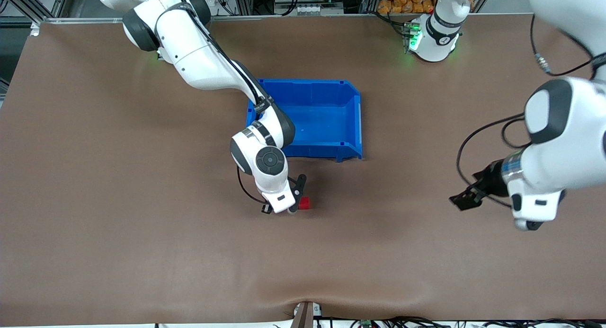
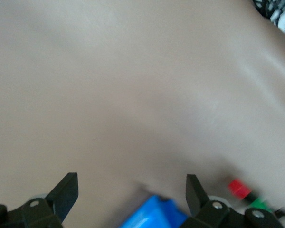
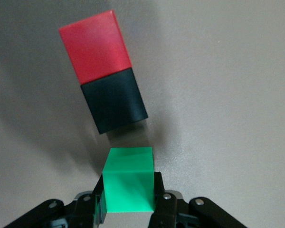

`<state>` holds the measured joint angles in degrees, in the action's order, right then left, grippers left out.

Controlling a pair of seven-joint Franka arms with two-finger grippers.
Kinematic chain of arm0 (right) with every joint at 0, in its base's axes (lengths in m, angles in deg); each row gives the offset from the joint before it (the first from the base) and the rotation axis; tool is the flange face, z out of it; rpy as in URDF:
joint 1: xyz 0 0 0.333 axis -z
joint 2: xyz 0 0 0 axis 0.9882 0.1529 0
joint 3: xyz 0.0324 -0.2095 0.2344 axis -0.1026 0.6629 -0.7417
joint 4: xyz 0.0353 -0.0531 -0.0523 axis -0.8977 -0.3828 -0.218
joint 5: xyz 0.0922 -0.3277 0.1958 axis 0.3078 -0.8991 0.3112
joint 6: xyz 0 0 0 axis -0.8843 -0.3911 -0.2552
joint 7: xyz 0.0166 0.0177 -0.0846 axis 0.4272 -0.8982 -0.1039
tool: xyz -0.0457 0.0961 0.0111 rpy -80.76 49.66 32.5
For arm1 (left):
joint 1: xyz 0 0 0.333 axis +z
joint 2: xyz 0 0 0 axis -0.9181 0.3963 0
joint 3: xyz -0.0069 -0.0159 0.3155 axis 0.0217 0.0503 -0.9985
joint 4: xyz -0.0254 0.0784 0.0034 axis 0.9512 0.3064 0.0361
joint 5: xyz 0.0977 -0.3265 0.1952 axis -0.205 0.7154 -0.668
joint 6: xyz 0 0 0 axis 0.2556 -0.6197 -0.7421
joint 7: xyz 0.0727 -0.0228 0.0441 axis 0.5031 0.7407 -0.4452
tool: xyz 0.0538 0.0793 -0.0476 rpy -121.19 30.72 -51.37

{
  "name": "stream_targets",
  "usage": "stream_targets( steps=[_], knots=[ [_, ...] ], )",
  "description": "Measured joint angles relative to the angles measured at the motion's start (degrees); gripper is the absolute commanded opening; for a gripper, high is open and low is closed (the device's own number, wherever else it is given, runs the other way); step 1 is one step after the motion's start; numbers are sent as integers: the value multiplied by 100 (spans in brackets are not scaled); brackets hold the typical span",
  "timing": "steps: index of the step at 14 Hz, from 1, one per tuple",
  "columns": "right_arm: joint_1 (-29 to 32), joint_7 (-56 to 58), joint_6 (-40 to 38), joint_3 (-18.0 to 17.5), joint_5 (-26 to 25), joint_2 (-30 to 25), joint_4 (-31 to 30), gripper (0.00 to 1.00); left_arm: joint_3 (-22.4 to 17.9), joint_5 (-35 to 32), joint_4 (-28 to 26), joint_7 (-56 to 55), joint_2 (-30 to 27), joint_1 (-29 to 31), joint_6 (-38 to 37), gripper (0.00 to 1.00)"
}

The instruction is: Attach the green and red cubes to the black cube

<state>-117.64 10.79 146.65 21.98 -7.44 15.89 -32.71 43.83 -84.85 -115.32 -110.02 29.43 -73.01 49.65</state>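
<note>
In the right wrist view, my right gripper is shut on the green cube. It holds the cube just short of the black cube, with a thin gap between them. The red cube is joined to the black cube's other face, and both lie on the table. In the front view my right gripper is low over the table beside the red cube, nearer to the front camera than the blue bin. It hides the green and black cubes there. My left gripper is open and empty, moving over the left arm's end of the table. It also shows in the left wrist view.
An open blue bin stands mid-table, farther from the front camera than the cubes. It also shows in the left wrist view, along with the red cube and green cube. Brown table surface lies all around.
</note>
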Motion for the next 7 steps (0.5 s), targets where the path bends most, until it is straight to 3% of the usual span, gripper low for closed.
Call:
stream_targets(
  steps=[7],
  knots=[
    [-81, -64, 130, 5, -34, 97, 97, 0, 5, -167, -42, 3600, -1114, 737, -1079, 100]
  ],
)
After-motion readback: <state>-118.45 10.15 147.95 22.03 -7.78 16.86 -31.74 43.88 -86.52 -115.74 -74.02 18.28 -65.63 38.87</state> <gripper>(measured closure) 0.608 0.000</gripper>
